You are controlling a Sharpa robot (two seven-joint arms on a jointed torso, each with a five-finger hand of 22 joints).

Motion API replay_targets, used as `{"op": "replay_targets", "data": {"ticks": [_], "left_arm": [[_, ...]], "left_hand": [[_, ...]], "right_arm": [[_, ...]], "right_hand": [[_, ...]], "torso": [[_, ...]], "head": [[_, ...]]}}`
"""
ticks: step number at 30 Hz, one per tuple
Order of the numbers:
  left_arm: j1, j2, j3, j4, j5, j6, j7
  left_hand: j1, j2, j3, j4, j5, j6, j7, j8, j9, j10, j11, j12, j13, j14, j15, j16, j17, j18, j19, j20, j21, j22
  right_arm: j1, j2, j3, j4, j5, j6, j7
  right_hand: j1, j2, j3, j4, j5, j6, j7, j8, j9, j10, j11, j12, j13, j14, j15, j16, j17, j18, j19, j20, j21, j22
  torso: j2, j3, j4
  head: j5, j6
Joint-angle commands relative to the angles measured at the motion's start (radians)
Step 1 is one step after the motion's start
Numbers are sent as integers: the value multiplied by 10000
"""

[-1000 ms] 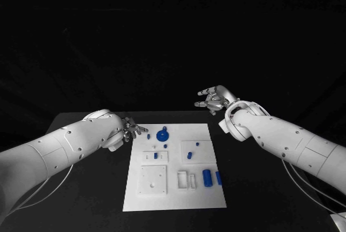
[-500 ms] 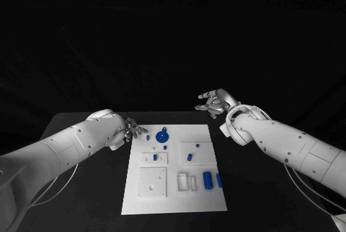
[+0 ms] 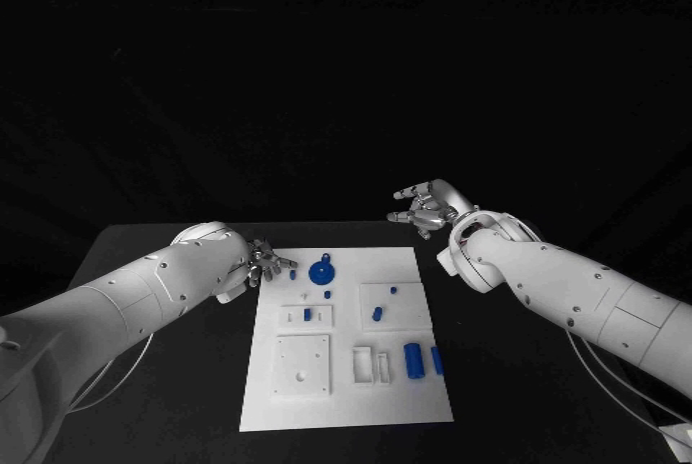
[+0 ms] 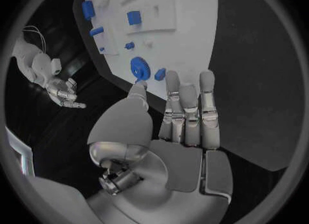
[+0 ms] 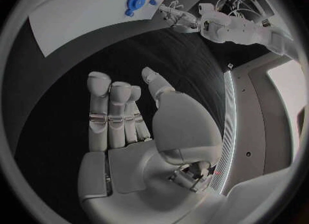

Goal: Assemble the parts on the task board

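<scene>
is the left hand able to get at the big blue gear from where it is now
Probably yes. The left hand hangs open at the task board's far left corner, and the blue gear lies just beside it with only a small blue piece between them.

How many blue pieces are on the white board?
8: a gear and a small one at the far end, four small ones midway, two longer ones near the right edge. Tiny ones may be hidden.
</scene>
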Motion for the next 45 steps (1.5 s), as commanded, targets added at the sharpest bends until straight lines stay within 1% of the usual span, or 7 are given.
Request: {"op": "replay_targets", "data": {"ticks": [1, 9, 19, 22, 25, 31, 45], "left_arm": [[-8, 52, -5, -31, -150, 276, 229], [-18, 146, -14, -148, -120, 400, 236], [-81, 237, -20, -372, -102, 462, 308], [-106, 270, -21, -436, -39, 473, 357], [-128, 309, -21, -489, 29, 486, 397], [-157, 361, -21, -581, 137, 441, 453], [-163, 376, -11, -675, 385, 307, 494]], "left_hand": [[-29, -142, 35, 110, -147, -79, -9, -2, -48, -60, -1, 72, -25, -98, 2, 62, -34, -22, -45, 11, -56, 200], [-15, -152, 163, 194, -292, -78, 15, -111, -264, -78, 11, 113, -84, -114, 13, 98, -122, -12, -44, 23, -65, 202], [35, 215, -67, -198, -228, -113, 42, -164, -429, -118, 26, 130, -136, -134, 23, 116, -207, -7, -49, 31, -91, 200], [89, 353, -181, -373, -221, -86, 97, -471, -970, -120, 51, 122, -164, -135, 52, 120, -231, 8, -46, 50, -112, 201], [112, 460, -221, -459, -222, -63, 115, -488, -1189, -130, 59, 119, -172, -138, 49, 123, -239, 12, -44, 55, -120, 201], [110, 506, -286, -541, -222, -103, 131, -450, -1334, -146, 68, 116, -181, -147, 57, 123, -248, 18, -46, 64, -132, 201], [40, 506, -321, -480, -265, -137, 141, -427, -1453, -146, 72, 128, -181, -142, 61, 131, -250, 25, -39, 68, -132, 202]], "right_arm": [[5, 15, 6, 17, 8, 34, 19], [7, 34, 6, 22, 7, 30, 17], [28, 31, 6, 88, -3, 21, 8], [38, 32, 6, 111, -10, 15, 5], [49, 33, 6, 129, -15, 12, 2], [72, 40, 7, 157, -25, 6, -6], [109, 47, 7, 187, -38, 0, -18]], "right_hand": [[-43, -8, 21, 20, 55, -80, 12, 30, 8, -43, 3, 16, -9, -65, 6, 0, 0, 171, 473, -11, 39, -15], [-43, -8, 21, 20, 55, -80, 12, 30, 8, -43, 3, 16, -9, -65, 6, 0, 0, 171, 473, -11, 39, -15], [-30, -36, 31, 49, 53, -117, 14, 27, 6, -38, 5, 19, -13, -60, 7, 3, 7, 172, 472, -11, 50, -20], [-30, -36, 31, 49, 53, -117, 14, 27, 6, -38, 5, 19, -13, -60, 7, 3, 7, 172, 472, -11, 50, -20], [-30, -36, 31, 49, 53, -117, 14, 27, 6, -38, 5, 19, -13, -60, 7, 3, 7, 172, 472, -11, 50, -20], [-30, -36, 31, 49, 53, -117, 14, 27, 6, -38, 5, 19, -13, -60, 7, 3, 7, 172, 472, -11, 50, -20], [-9, -54, 39, 78, 46, -96, 12, 31, 8, -28, 4, 31, -9, -56, 6, 8, 17, 169, 476, -12, 105, -11]], "torso": [[4, -7, -15], [2, 1, 2], [22, -6, -3], [28, -6, -13], [40, -8, -26], [74, -7, -58], [76, -1, -48]], "head": [[-24, -13], [-77, -1], [-130, -15], [-155, -17], [-169, -26], [-173, -6], [-243, -13]]}}
